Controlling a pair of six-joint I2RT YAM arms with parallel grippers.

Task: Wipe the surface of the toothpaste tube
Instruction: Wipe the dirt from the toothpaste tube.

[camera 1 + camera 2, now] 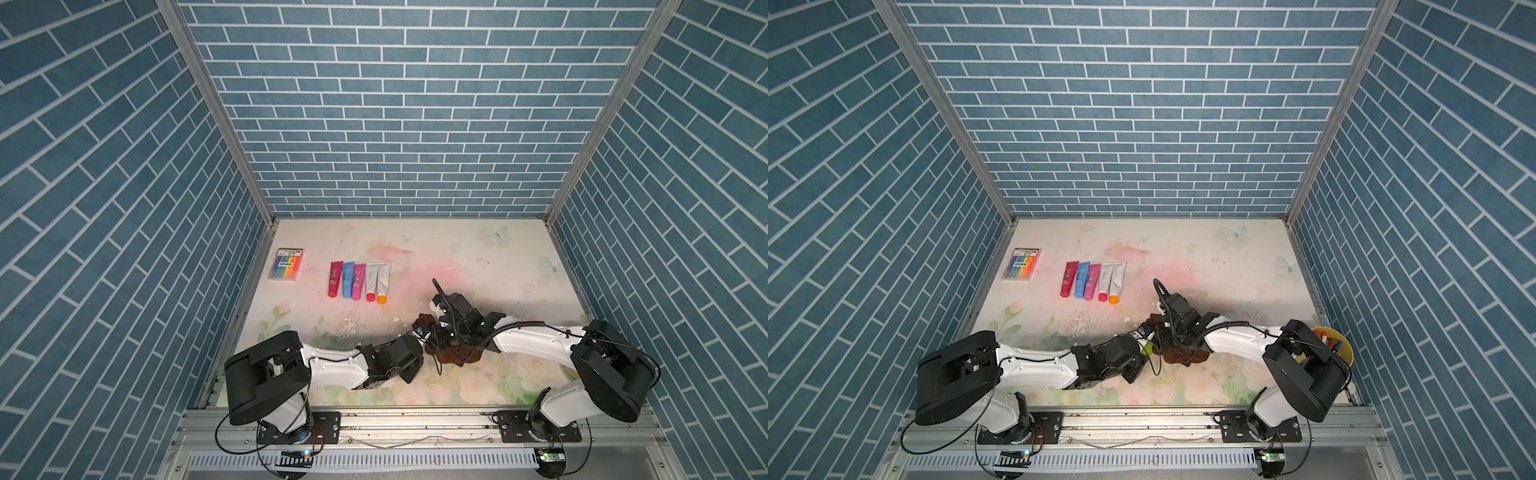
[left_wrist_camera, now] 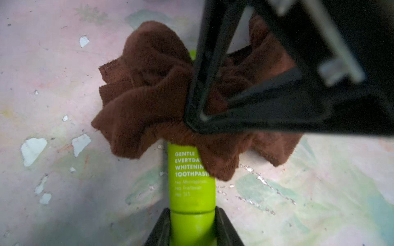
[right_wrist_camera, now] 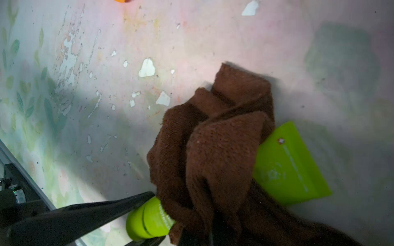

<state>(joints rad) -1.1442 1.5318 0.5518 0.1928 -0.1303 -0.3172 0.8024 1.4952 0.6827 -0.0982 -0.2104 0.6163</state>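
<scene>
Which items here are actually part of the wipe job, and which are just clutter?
In the job:
- green toothpaste tube, clamped at its cap end by the left gripper
- brown cloth, bunched over the tube in the right gripper

Lying about:
- row of five tubes
- pen pack
- yellow bowl

I see a lime-green toothpaste tube [image 2: 191, 191] with white lettering, brown cloth [image 2: 138, 102], pastel floral bench [image 1: 457, 257], blue brick-pattern walls [image 1: 374, 104].

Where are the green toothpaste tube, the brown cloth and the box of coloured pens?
green toothpaste tube [image 2: 189, 191]: left wrist view, on its printed body.
brown cloth [image 3: 215, 153]: right wrist view, on its middle fold.
box of coloured pens [image 1: 287, 264]: in a top view, on its lid centre.
</scene>
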